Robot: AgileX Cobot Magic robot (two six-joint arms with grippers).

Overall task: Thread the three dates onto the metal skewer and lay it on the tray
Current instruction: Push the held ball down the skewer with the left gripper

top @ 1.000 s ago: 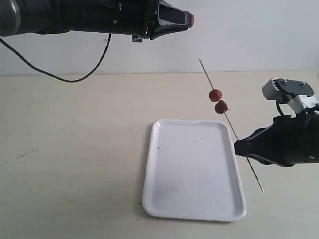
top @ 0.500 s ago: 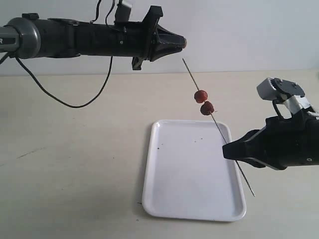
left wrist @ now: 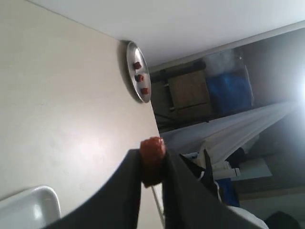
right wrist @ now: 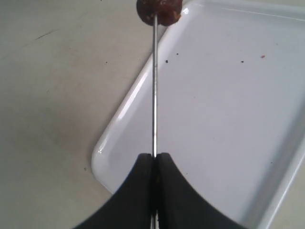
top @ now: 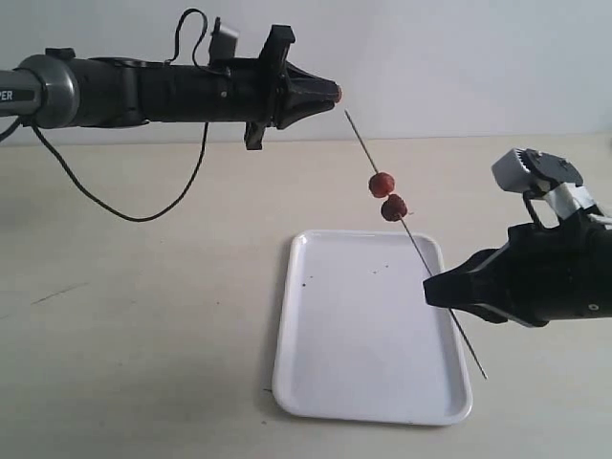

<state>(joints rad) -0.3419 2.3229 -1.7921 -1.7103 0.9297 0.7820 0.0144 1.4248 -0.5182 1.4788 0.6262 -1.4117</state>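
My right gripper (top: 430, 285) (right wrist: 153, 156) is shut on the metal skewer (top: 413, 242) (right wrist: 154, 86), holding it slanted above the right side of the white tray (top: 325, 402) (right wrist: 114, 124). Two dates sit threaded on its upper half, a red one (top: 382, 184) above a darker one (top: 393, 207) (right wrist: 158, 9). My left gripper (top: 336, 93) (left wrist: 152, 160) is shut on the third date (left wrist: 152, 155) (top: 338, 93), held in the air just left of the skewer's top tip.
A round plate (left wrist: 137, 71) with three small red pieces shows far off in the left wrist view. A black cable (top: 124, 206) hangs in a loop below the left arm.
The left arm has swung down and left, bringing its date close to the skewer's tip. The right gripper has carried the skewer left over the tray.
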